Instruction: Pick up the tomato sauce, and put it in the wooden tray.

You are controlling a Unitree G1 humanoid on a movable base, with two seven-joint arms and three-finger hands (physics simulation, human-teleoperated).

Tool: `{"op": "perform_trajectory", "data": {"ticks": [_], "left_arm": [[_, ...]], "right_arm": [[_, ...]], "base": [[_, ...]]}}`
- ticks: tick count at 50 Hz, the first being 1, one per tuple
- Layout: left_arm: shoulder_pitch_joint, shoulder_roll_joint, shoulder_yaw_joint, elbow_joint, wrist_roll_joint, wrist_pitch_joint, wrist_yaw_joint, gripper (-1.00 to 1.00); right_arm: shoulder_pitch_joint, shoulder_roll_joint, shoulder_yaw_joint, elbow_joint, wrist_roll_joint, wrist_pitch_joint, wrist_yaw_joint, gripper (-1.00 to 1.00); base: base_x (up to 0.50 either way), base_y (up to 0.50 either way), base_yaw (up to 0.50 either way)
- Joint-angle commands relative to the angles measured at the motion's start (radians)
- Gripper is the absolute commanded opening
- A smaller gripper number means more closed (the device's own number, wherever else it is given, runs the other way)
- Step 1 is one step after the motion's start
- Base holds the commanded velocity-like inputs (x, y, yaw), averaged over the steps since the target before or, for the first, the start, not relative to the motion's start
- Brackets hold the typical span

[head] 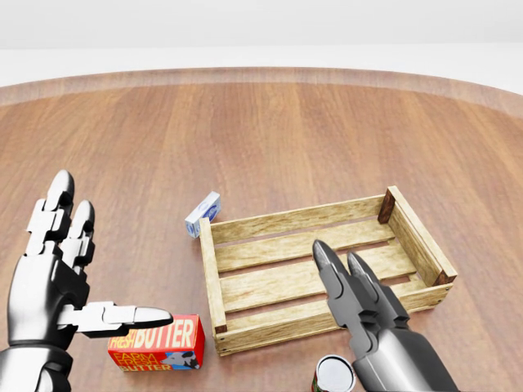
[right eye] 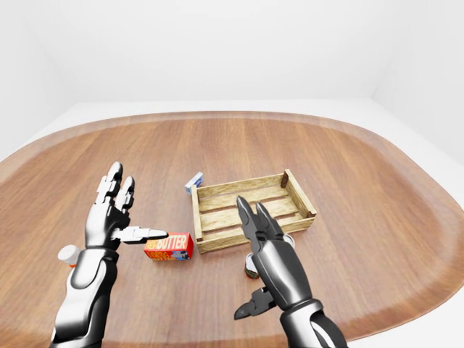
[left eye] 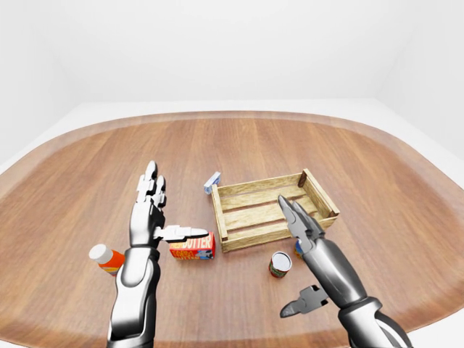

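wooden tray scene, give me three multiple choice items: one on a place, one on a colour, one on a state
1. Where does the butter box lie relative to the wooden tray in the head view?
A. inside it
B. to its lower left
C. above it

2. What colour is the butter box mainly?
A. red
B. green
C. black

3. What is the state of the right hand?
A. shut on a can
B. holding the tray
C. open, fingers extended

Answers: 1 B, the box sits on the table outside the tray's left corner. 2 A, its faces show red with white lettering. 3 C, its fingers stretch straight over the tray's near edge, closed on nothing.
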Motion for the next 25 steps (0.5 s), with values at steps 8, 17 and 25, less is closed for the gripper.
{"op": "perform_trajectory", "data": {"ticks": [8, 17, 25], "left_arm": [[0.000, -0.001, -0.006, 0.004, 0.004, 0.000, 0.001, 1.00], [-0.001, -0.001, -0.004, 0.005, 0.004, 0.000, -0.001, 1.00], [0.001, -0.001, -0.005, -0.001, 0.003, 0.000, -0.001, 1.00]], "right_arm": [[0.033, -0.048, 0.056, 0.124, -0.076, 0.000, -0.084, 1.00], [0.008, -0.050, 0.054, 0.247, -0.141, 0.000, -0.139, 1.00], [0.009, -0.054, 0.064, 0.297, -0.242, 0.000, -0.185, 1.00]], "base": [[0.00, 0.00, 0.00], [0.00, 0.00, 0.00], [0.00, 0.00, 0.00]]}}
